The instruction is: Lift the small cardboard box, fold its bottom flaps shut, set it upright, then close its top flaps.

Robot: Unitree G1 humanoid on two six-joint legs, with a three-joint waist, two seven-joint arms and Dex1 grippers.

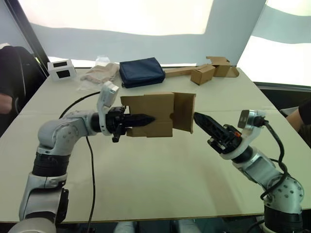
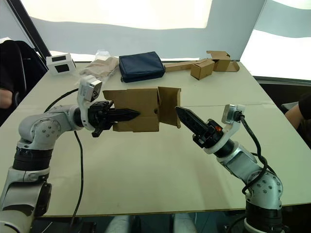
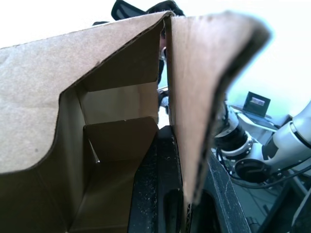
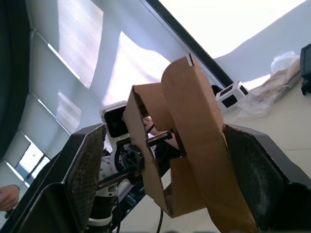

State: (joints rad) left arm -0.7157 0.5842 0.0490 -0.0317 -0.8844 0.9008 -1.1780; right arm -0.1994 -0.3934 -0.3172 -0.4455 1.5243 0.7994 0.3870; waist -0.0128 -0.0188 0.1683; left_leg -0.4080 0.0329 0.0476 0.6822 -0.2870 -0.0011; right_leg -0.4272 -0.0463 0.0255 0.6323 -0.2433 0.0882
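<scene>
The small cardboard box [image 1: 154,114] hangs on its side above the table, plain brown. My left gripper [image 1: 146,119] is shut on its near wall, one black finger [image 3: 160,194] inside the box. The flaps [image 1: 185,112] at its right end stand open, and I cannot tell whether they are the bottom flaps or the top flaps. My right gripper [image 1: 198,117] is open just right of these flaps, pointing at them. In the right wrist view its two fingers [image 4: 82,170] stand wide apart on either side of the box [image 4: 189,126] without touching it.
At the back of the table [image 1: 160,179] lie a dark blue pouch [image 1: 142,72], a plastic-wrapped beige bundle [image 1: 100,73], a white box [image 1: 61,69] and two smaller brown boxes [image 1: 204,74] joined by a strip. A person [image 1: 9,82] sits at the left edge and another person [image 1: 297,116] at the right.
</scene>
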